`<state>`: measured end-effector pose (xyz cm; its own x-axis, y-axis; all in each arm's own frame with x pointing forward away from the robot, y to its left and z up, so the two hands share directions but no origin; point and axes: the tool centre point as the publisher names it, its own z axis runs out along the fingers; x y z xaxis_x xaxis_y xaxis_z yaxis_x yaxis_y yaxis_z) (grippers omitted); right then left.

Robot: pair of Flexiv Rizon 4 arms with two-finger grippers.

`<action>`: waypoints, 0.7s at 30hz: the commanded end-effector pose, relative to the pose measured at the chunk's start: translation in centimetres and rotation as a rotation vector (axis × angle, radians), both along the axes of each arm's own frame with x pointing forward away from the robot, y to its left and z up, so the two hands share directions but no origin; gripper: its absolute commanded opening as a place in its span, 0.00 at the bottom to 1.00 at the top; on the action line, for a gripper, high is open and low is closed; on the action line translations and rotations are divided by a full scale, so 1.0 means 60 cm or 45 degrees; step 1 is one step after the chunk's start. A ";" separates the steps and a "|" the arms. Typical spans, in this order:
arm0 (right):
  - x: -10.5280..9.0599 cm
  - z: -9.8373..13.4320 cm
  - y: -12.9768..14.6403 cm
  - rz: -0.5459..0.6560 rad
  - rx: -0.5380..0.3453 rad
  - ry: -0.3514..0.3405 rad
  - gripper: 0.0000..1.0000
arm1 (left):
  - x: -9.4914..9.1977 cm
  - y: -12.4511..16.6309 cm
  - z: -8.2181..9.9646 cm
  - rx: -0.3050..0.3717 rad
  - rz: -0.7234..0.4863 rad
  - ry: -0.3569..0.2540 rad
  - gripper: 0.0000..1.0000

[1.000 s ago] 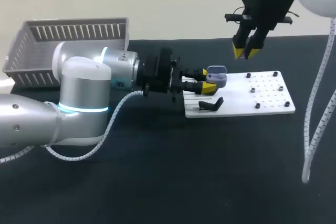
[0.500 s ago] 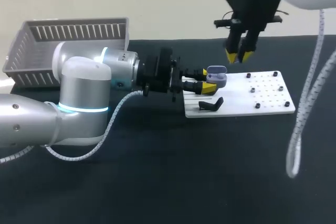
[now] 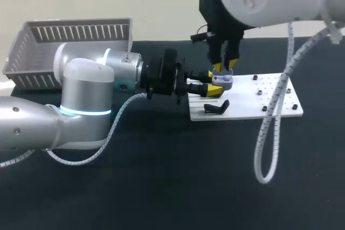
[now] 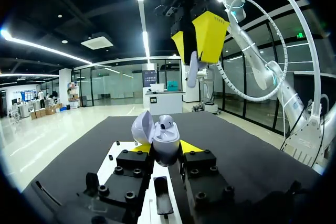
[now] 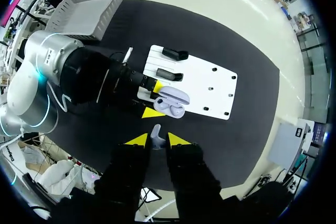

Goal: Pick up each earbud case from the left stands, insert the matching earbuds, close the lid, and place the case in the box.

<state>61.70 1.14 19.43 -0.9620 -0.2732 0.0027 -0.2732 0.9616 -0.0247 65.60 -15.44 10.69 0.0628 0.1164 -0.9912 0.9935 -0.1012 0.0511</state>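
A lavender earbud case (image 3: 222,81) hangs just above the white board's left end, lid open, with my left gripper (image 3: 212,82) shut on its base. In the left wrist view the case (image 4: 164,139) sits between the yellow tips, its lid (image 4: 142,127) tipped back and one earbud (image 4: 167,124) seated inside. My right gripper (image 3: 223,63) hangs directly over the case, shut on a pale earbud (image 5: 156,132). From the right wrist the open case (image 5: 172,102) lies straight ahead of the fingers. The left wrist view shows the right gripper (image 4: 199,38) above the case with the earbud (image 4: 192,69) pointing down.
The white board (image 3: 272,103) with small black pegs lies right of centre, with a black stand (image 3: 216,107) on its left part. A grey slatted basket (image 3: 70,39) stands at the table's back left. My right arm's cable (image 3: 269,133) droops over the board's near edge.
My right arm has swung left and down with the earbud, from above the board's back edge to right over the open case. The left arm and the case have kept still.
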 end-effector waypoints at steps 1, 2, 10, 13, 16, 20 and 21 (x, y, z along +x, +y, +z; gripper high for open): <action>0.005 -0.010 0.011 -0.008 -0.029 0.006 0.00 | -0.003 0.000 -0.001 -0.004 0.007 -0.004 0.00; 0.006 -0.013 0.012 -0.012 -0.041 0.005 0.00 | -0.003 0.000 -0.001 -0.004 0.007 -0.004 0.00; 0.015 -0.033 0.012 -0.038 -0.050 0.024 0.00 | -0.003 0.000 -0.001 -0.004 0.007 -0.004 0.00; 0.017 -0.038 0.012 -0.045 -0.049 0.027 0.00 | -0.003 0.000 -0.001 -0.004 0.007 -0.004 0.00; 0.020 -0.042 0.013 -0.050 -0.048 0.032 0.00 | -0.003 0.000 -0.001 -0.004 0.007 -0.004 0.00; 0.022 -0.047 0.013 -0.056 -0.055 0.032 0.00 | -0.003 0.000 -0.001 -0.004 0.007 -0.004 0.00; 0.023 -0.048 0.013 -0.057 -0.055 0.032 0.00 | -0.003 0.000 -0.001 -0.004 0.007 -0.004 0.00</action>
